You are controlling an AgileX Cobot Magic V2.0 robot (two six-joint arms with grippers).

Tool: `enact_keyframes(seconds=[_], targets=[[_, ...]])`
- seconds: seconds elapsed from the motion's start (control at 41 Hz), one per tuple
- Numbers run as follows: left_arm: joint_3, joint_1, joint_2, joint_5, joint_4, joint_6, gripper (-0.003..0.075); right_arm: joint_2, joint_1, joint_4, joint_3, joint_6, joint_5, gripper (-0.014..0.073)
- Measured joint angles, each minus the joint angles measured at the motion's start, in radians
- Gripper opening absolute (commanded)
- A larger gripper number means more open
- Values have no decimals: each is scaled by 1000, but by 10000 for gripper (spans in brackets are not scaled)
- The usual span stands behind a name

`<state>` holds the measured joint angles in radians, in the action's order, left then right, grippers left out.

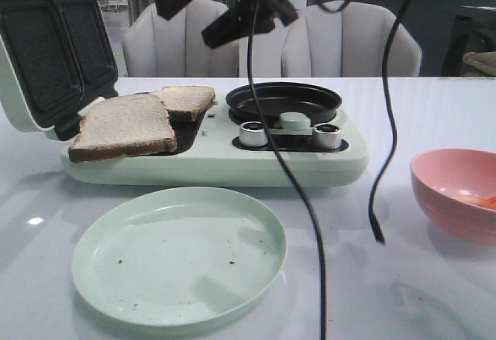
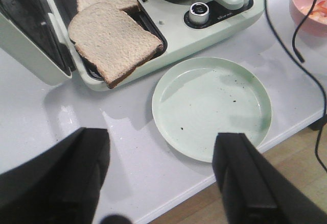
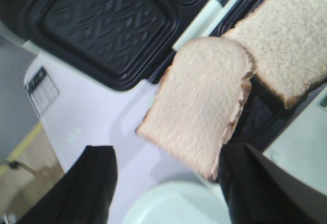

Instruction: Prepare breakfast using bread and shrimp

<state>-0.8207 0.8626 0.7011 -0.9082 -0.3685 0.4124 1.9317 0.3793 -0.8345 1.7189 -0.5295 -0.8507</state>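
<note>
While both slices of bread (image 1: 124, 125) lie askew over the open sandwich maker (image 1: 217, 154), one overlapping the other and jutting past its front edge, we judge the task barely begun. Our left gripper (image 2: 161, 178) hangs wide apart and empty above the bare green plate (image 2: 212, 106). Our right gripper (image 3: 166, 183) hovers over the nearer slice, spread wide, holding nothing. Shrimp (image 1: 482, 199) sit in the pink bowl (image 1: 453, 193) at far right, untouched. Plating the bread and adding shrimp remain, we think.
</note>
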Motion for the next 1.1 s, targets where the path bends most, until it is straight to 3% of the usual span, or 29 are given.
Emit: enact_keyframes(seconds=[0.317,0.488,0.951,1.098], targets=[[0,0,0,0,-6,0,490,-348,81,559,-190,318,-65,533],[0,0,0,0,-6,0,490,-563,91,739,-391,468,-72,533],[0,0,2,-7,-6,0,490,-984,91,781,-821,503,-72,533],[-41,0,68,-129,-8,0,490,-1037,91,781,-840,503,-79,533]])
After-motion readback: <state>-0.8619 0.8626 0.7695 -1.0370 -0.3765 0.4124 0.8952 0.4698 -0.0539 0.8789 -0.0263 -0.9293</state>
